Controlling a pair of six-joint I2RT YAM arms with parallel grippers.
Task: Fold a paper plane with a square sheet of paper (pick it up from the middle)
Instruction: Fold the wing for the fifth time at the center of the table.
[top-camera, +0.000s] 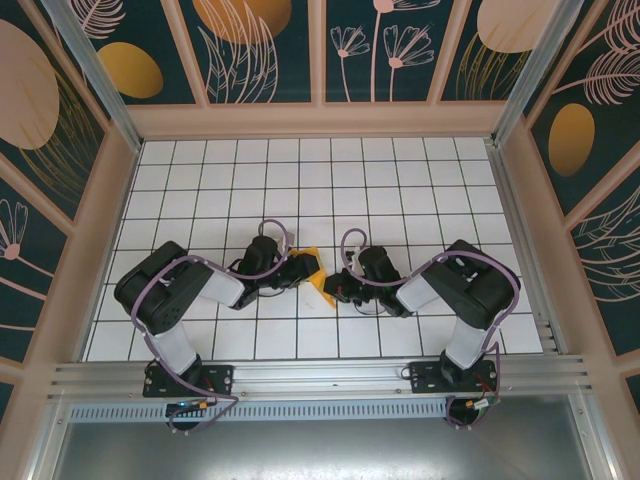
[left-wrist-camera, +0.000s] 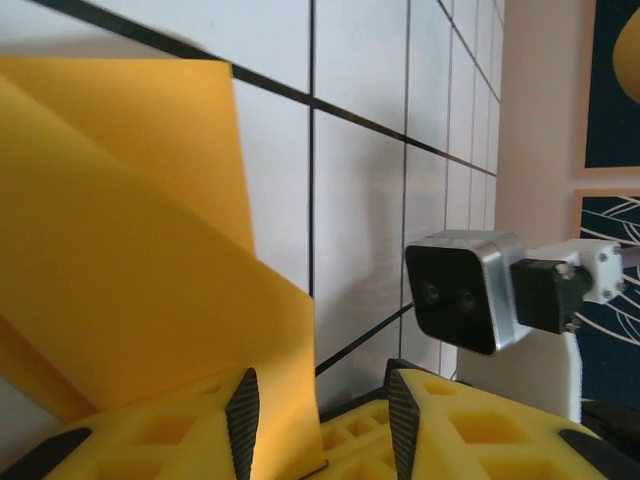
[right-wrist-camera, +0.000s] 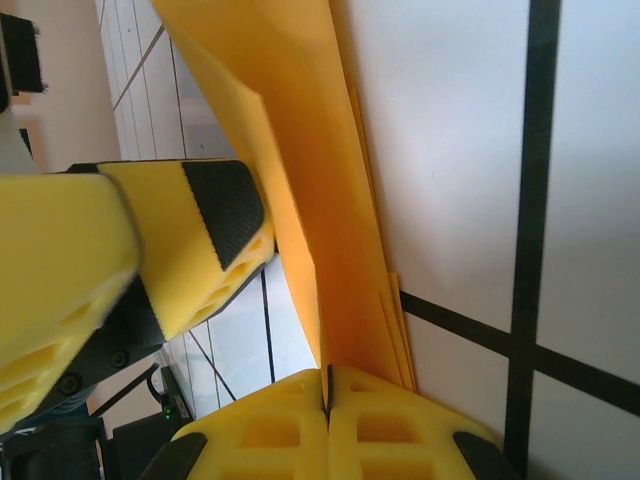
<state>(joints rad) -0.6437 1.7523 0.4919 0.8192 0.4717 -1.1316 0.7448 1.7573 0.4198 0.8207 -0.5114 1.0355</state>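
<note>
Left gripper (top-camera: 295, 268) low over bench (top-camera: 400, 180), centre-left, pointing right. Jaws part-way apart; edge of paper sheet (top-camera: 313, 272) sits in gap beside one finger, bare space to other finger (left-wrist-camera: 403, 425). Grip on sheet: cannot tell.

Paper sheet: orange-yellow, folded in layers, raised off white grid tiles, mid bench between both grippers.

Right gripper (right-wrist-camera: 327, 388) just right of sheet, jaws pressed together, pinching its layered edge. Right wrist camera (left-wrist-camera: 465, 290) close behind.
</note>
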